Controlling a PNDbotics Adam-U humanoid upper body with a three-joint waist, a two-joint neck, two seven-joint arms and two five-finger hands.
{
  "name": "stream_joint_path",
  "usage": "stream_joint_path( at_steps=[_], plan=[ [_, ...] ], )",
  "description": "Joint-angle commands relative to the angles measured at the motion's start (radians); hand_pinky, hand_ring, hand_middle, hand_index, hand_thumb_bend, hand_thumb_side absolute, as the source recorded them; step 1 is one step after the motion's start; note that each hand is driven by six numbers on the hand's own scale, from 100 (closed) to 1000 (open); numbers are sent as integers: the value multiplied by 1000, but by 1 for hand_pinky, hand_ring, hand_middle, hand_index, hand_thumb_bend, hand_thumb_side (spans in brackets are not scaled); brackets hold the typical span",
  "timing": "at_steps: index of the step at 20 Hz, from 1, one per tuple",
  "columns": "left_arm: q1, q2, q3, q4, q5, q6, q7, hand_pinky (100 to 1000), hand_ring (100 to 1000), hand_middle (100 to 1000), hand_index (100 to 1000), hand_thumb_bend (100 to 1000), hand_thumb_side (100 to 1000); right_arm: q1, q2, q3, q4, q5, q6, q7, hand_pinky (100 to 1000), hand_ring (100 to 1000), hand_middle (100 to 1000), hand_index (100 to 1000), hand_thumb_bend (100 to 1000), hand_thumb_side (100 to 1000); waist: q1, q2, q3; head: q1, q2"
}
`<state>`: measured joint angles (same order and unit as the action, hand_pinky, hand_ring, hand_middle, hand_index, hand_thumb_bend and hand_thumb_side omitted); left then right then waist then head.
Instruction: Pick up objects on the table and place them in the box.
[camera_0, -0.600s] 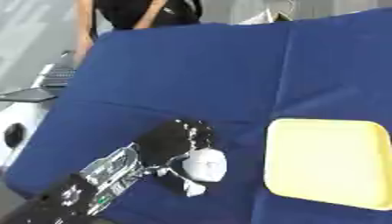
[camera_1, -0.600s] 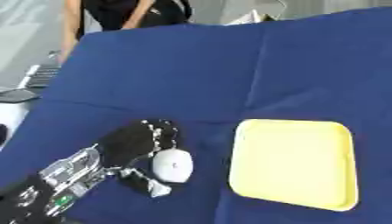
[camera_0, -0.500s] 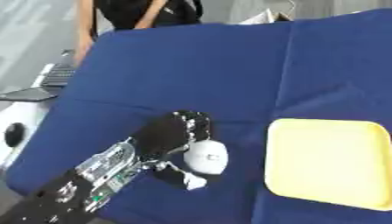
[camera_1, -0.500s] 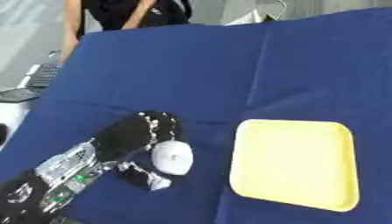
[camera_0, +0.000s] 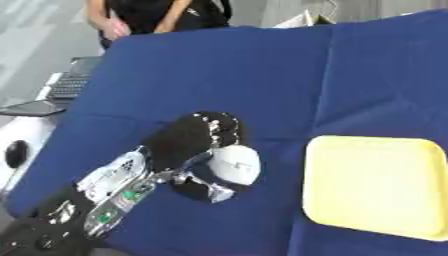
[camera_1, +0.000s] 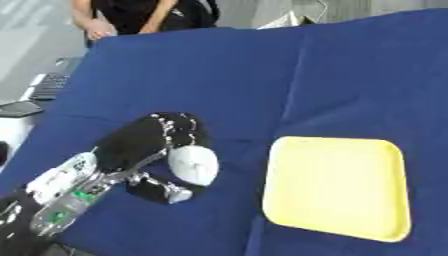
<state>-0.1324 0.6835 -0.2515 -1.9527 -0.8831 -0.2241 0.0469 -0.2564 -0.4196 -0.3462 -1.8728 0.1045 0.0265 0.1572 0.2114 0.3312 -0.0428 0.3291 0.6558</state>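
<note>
left robot hand (camera_0: 188, 145) curled round white object (camera_0: 236, 164) | yellow tray (camera_0: 376, 185) beside

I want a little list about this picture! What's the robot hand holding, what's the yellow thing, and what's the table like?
working hand: left hand, reaching in from the lower left
hand state: fingers and thumb curled round a white rounded object
object identity: cannot tell beyond white and rounded
container: yellow tray, shallow, nothing in it, to the right of the hand
object and tray: apart, blue cloth showing between them
surface: table covered in blue cloth
right hand: not visible
task progress: object held, not yet in the tray
</note>
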Motion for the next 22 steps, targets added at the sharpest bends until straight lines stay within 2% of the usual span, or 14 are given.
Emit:
stream_joint_path(
  at_steps=[1, 8, 12, 14, 16, 19, 20, 22],
  plan=[
    [-8, 35, 16, -23, 9, -1, -7, 605, 734, 681, 462, 100, 236, -6, -17, -7, -14, 2, -1, -5, 798, 821, 950, 1000, 100, 967, -10, -14, 1, 14, -7],
    [-23, 42, 21, -41, 24, -2, -8, 605, 730, 677, 459, 100, 233, -6, -17, -7, -15, 3, 0, -5, 797, 820, 949, 1000, 100, 967, -9, -14, 0, 13, -8],
    [-91, 62, 15, -47, 80, -30, 5, 622, 715, 677, 452, 100, 232, -5, -18, -7, -13, 3, 0, -5, 797, 820, 949, 1000, 100, 966, -11, -18, 1, 16, -7],
    [-175, 82, -8, -47, 145, -68, -3, 634, 708, 676, 452, 100, 235, -4, -19, -5, -12, 3, -1, -4, 797, 821, 949, 1000, 100, 965, -12, -22, -1, 21, -6],
    [-293, 97, -55, -47, 221, -111, -43, 650, 699, 674, 451, 100, 241, -6, -18, 0, -10, 1, -3, 0, 798, 821, 949, 1000, 100, 965, -14, -26, -6, 28, -8],
    [-514, 93, -156, -47, 356, -142, -172, 682, 685, 670, 449, 100, 245, -7, -18, 7, -5, -1, -7, 6, 798, 821, 949, 1000, 100, 968, -20, -30, -19, 31, -16],
    [-563, 86, -181, -47, 404, -145, -218, 703, 680, 671, 450, 100, 246, -7, -19, 7, -3, -2, -9, 7, 798, 821, 949, 1000, 100, 964, -21, -30, -21, 30, -17],
    [-706, 62, -248, -47, 484, -126, -334, 712, 678, 669, 450, 100, 246, -10, -19, 11, 0, -4, -14, 10, 798, 821, 949, 1000, 100, 963, -25, -28, -30, 29, -21]
  ],
)
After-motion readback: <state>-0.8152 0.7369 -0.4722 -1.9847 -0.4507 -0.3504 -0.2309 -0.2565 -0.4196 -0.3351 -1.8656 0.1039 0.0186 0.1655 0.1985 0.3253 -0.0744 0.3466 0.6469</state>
